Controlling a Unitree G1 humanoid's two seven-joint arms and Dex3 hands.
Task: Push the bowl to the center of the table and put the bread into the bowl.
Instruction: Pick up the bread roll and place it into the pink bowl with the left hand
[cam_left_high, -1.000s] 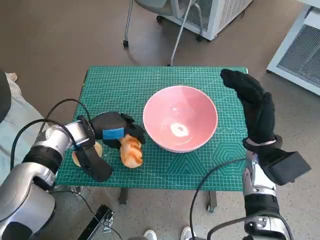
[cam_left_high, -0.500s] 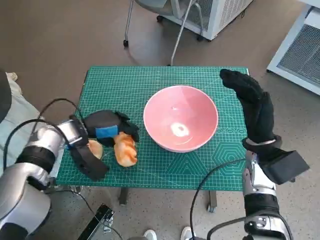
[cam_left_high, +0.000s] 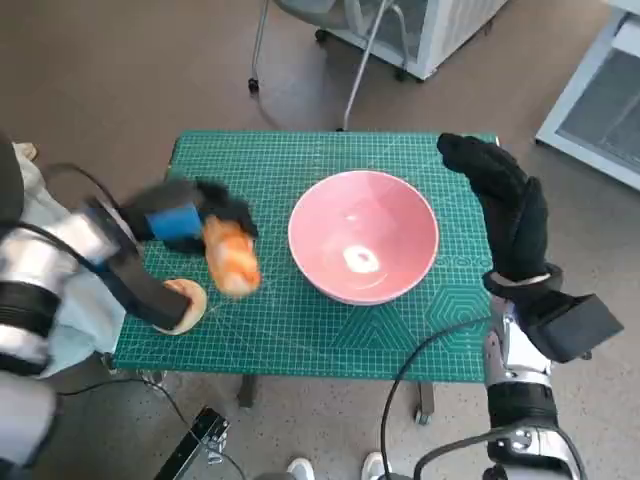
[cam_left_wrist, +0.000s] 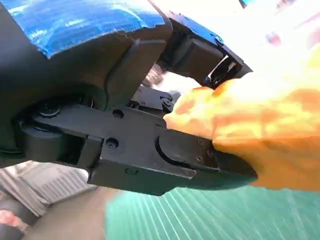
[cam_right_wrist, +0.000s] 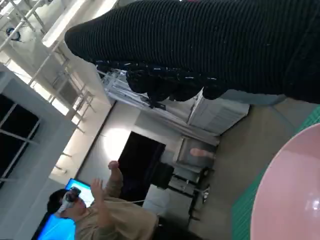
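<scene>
Left hand (cam_left_high: 185, 222) grips the bread (cam_left_high: 232, 260), lifted above the desk (cam_left_high: 300, 160) at nine o'clock of the pink bowl (cam_left_high: 363, 235). Right hand (cam_left_high: 505, 200) rests open at the bowl's three o'clock. Bread looks light, soft, crushable; hold its middle gently.

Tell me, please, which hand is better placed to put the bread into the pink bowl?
The left hand: it already holds the bread just beside the pink bowl. The right hand holds nothing, at the bowl's far side.
</scene>
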